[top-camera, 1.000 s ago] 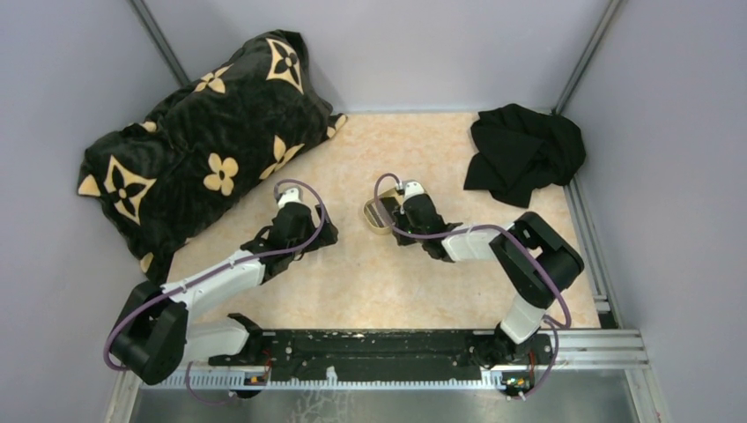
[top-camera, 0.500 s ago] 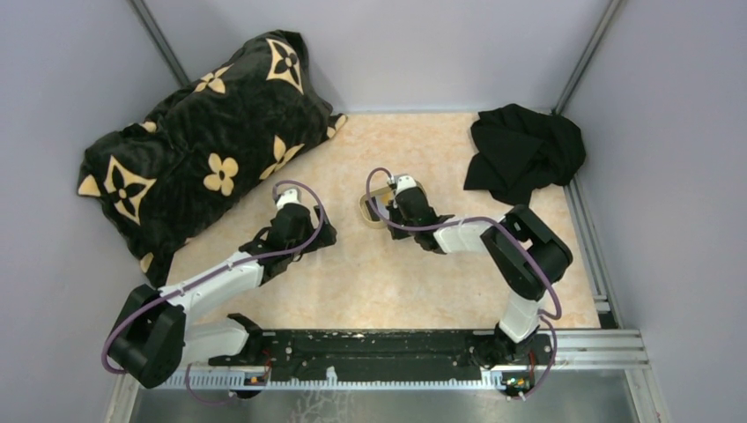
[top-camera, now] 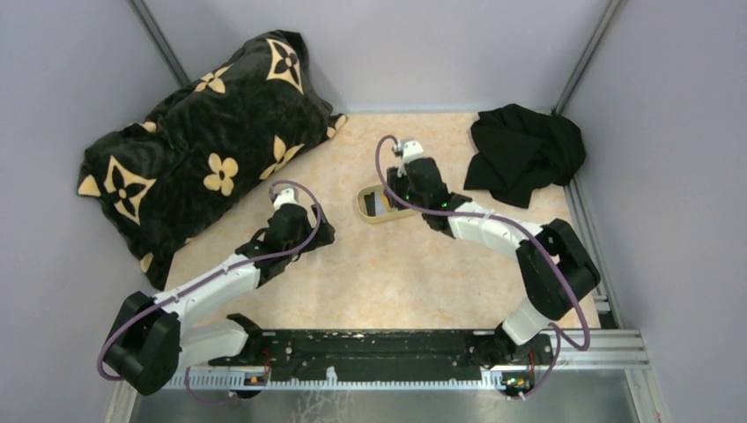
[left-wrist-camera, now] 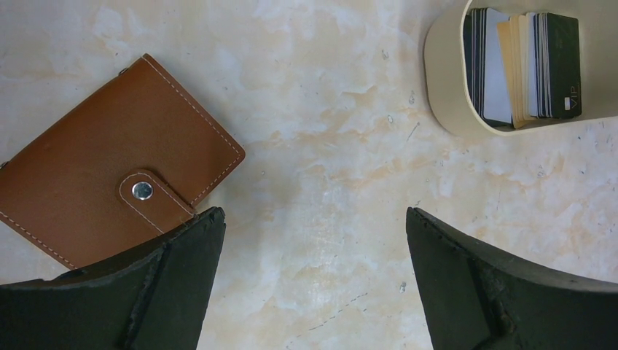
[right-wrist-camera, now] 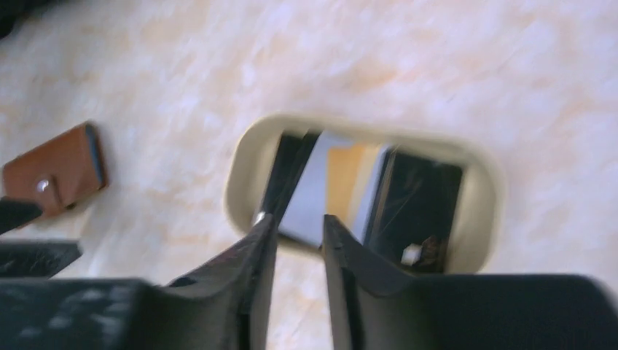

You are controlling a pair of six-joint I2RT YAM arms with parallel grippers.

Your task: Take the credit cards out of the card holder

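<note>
Gently raise your right gripper straight up off the tan tray, so neither finger clips a card edge. Its jaws stand a little apart with nothing between them, poised just over the tray's near rim, though that view is blurred. The credit cards lie inside the tray, white, orange-tan and dark ones overlapping, near the middle of the table. The card holder lies flat toward the table's left edge, with bare table between it and the tray. It is folded with its strap snapped, so the emptying looks done or nearly so. Your left gripper hovers wide open and empty, one finger over the holder's near corner. If you doubt that every card is out, that hand is best placed to pin the holder while you check.
</note>
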